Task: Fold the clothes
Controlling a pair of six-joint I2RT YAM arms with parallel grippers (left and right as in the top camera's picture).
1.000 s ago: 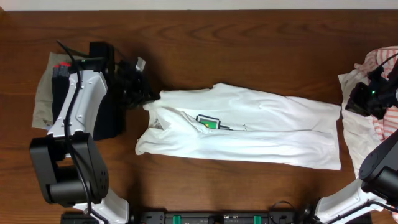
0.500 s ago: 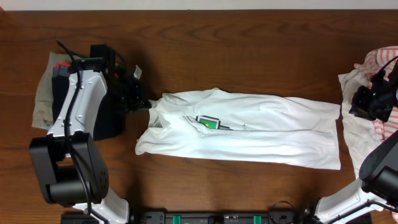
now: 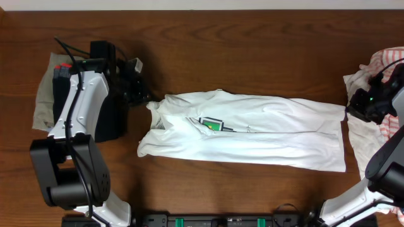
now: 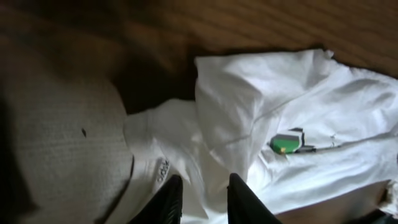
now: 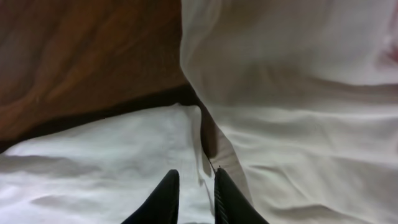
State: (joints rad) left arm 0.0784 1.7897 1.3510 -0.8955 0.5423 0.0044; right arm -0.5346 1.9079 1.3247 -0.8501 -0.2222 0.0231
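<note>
Overhead showed the white shirt (image 3: 252, 135) lying as one long band across the middle of the tabletop (image 3: 252, 44). Its small green-and-black print (image 3: 214, 124) sat toward the collar end on my left, and the hem reached almost to the right-hand heap.

I judged the cloth light, limp and a little slippery on the wood. It would sag from any single pinch and drag its loose layers behind. The best holds looked like the two corners of the long far edge, pinched through every layer so the fold lifts evenly.

My left hand (image 3: 140, 94) hung just beside the collar end, fingers narrowly parted, gripping nothing. My right hand (image 5: 193, 180) hovered at the hem's far corner, also only slightly parted and empty.

Beyond it lay a striped garment (image 3: 385, 63), and a grey cloth (image 3: 43, 101) lay under my left arm.
</note>
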